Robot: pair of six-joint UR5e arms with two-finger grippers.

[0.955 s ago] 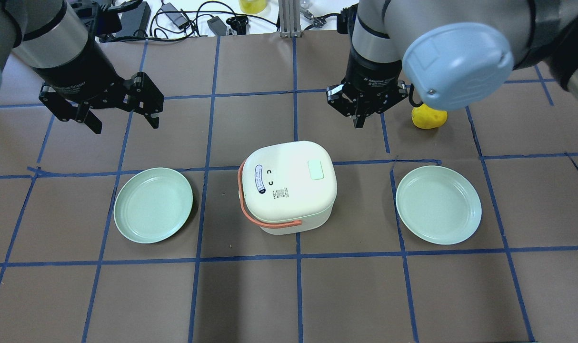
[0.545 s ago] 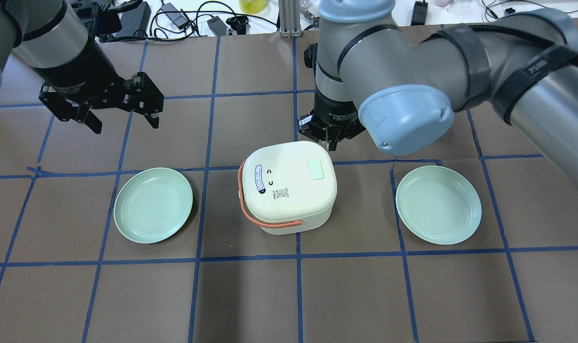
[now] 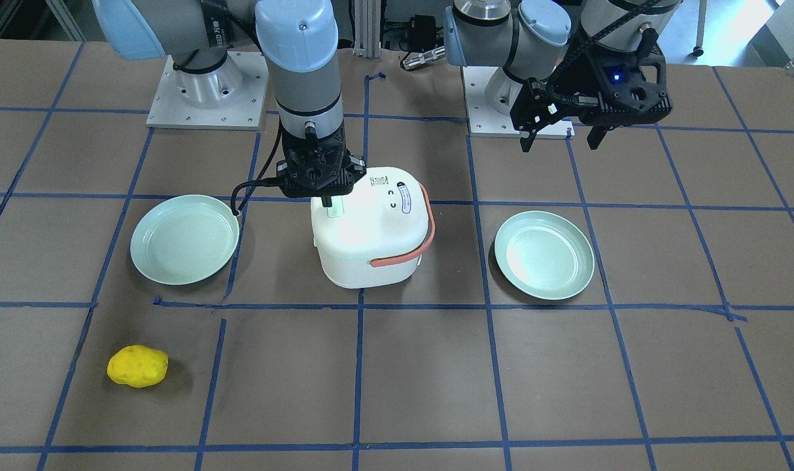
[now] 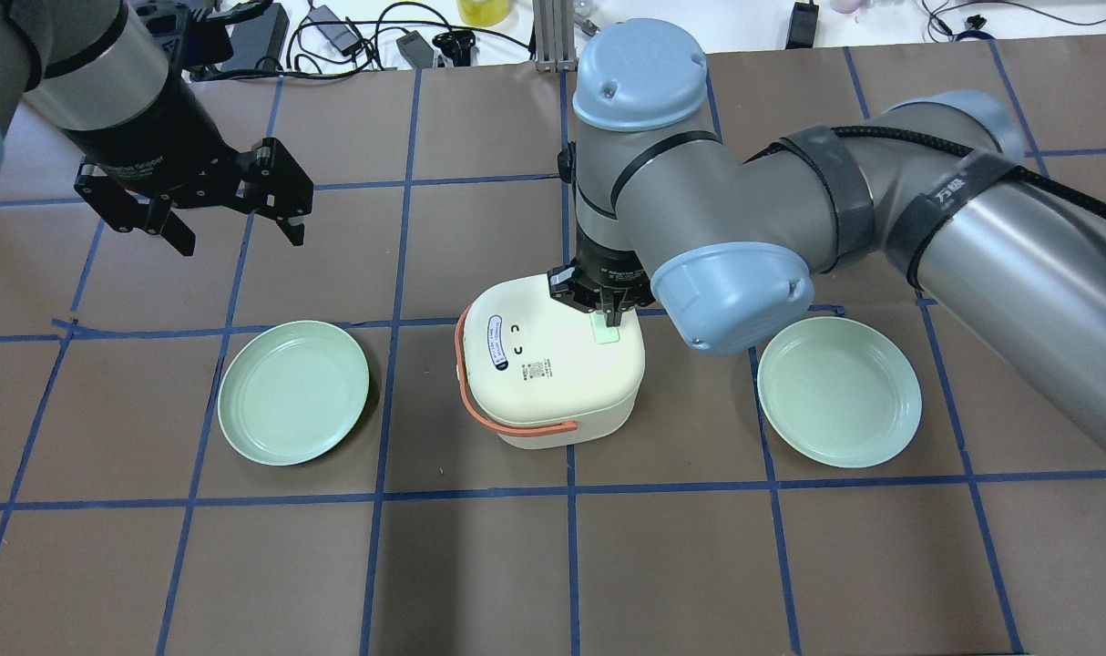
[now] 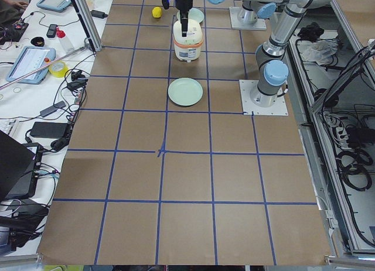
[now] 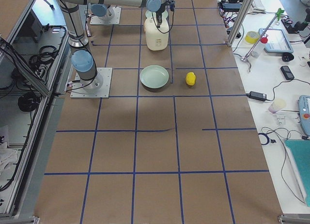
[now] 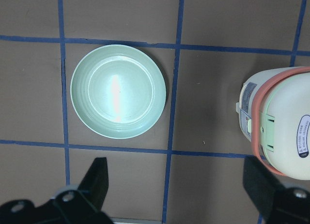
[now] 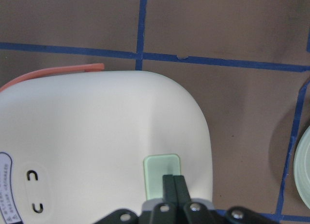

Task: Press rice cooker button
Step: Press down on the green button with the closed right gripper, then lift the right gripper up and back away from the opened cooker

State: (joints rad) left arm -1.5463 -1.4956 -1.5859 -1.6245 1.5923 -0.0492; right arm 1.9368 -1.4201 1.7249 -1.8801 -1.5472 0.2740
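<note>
While left gripper point(image 4: 241, 239) gapes — right gripper point(image 8: 174, 183) closed | on button point(image 8: 155, 178)

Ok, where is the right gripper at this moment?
In the overhead view the right gripper is just right of centre, shut, its tips pointing down at the green button on top of the rice cooker.

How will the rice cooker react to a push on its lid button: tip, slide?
Probably stays put: the rice cooker looks squat and wide-based. The button sits near the lid's edge, under the shut right gripper, so slight rocking is possible. A straight-down push shouldn't slide it.
</note>
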